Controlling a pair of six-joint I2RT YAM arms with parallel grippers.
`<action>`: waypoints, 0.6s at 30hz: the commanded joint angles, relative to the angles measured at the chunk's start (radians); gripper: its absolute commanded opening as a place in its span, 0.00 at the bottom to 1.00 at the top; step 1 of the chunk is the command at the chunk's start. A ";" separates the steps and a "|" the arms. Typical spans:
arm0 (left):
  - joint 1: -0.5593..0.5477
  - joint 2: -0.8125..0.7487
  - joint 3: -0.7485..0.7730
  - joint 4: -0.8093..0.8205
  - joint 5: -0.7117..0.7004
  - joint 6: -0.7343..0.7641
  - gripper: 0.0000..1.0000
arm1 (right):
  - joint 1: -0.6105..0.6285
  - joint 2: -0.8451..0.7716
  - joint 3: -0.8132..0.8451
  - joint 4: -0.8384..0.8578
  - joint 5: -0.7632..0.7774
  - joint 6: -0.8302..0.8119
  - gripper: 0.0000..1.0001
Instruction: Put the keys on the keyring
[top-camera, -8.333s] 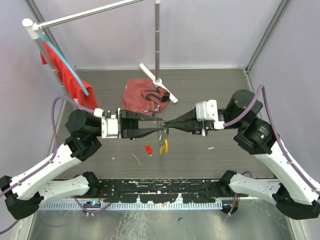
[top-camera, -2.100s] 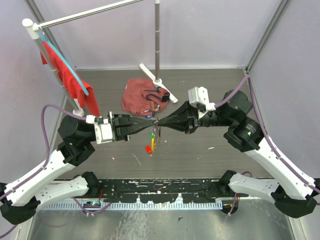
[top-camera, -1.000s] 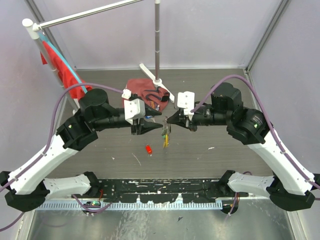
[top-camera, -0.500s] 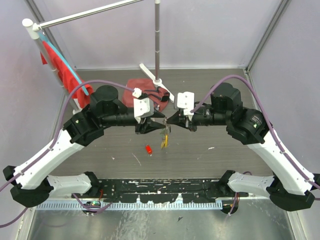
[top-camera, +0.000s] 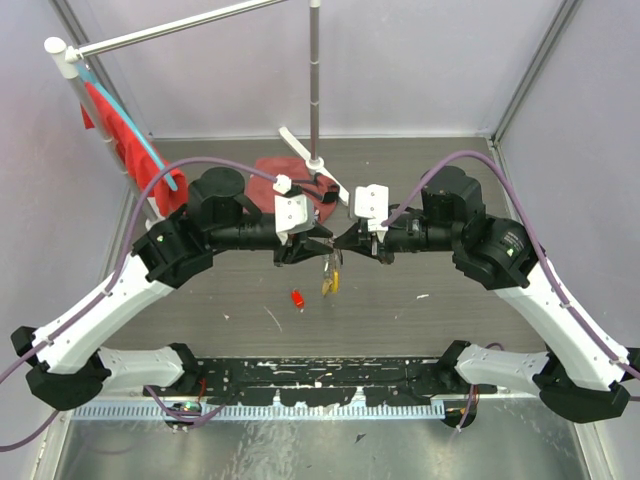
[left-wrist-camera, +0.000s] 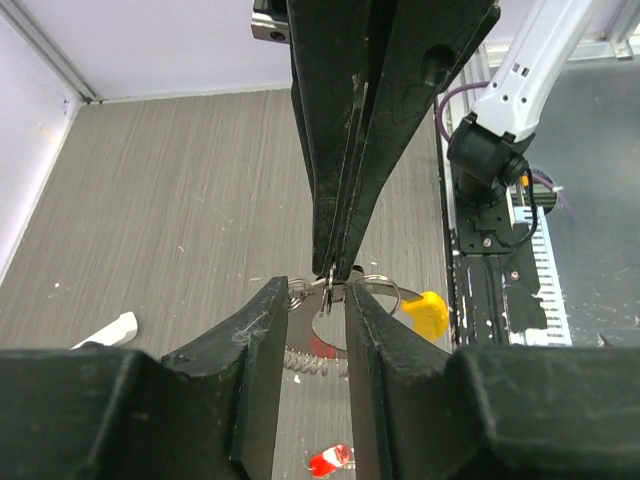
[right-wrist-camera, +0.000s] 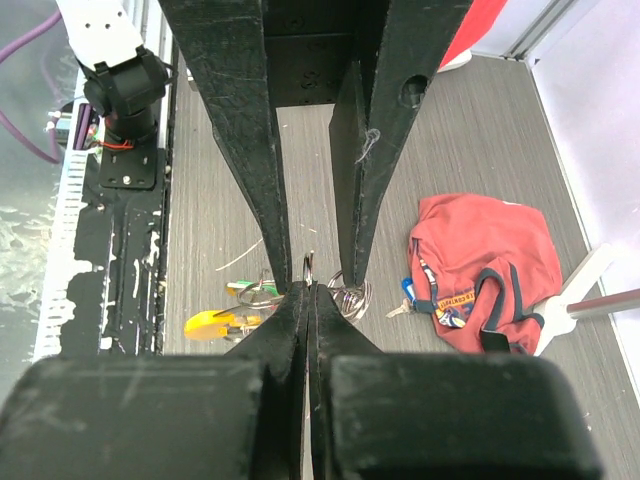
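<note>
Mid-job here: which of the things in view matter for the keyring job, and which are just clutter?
Job: keyring, pinched in the right gripper; yellow-headed key hanging below; left gripper, open around them; small red piece lying loose, possibly a key.
Lying about: crumpled red bag; white-footed pole stand; hanging red cloth.
</note>
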 joint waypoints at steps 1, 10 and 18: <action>-0.001 0.009 0.048 -0.059 -0.009 0.028 0.35 | 0.001 -0.027 0.007 0.075 -0.014 -0.004 0.01; -0.001 0.011 0.054 -0.053 -0.013 0.024 0.10 | 0.001 -0.019 0.004 0.080 -0.024 0.003 0.00; 0.000 -0.010 0.029 0.013 0.011 0.022 0.00 | 0.001 -0.027 -0.004 0.103 -0.017 0.009 0.20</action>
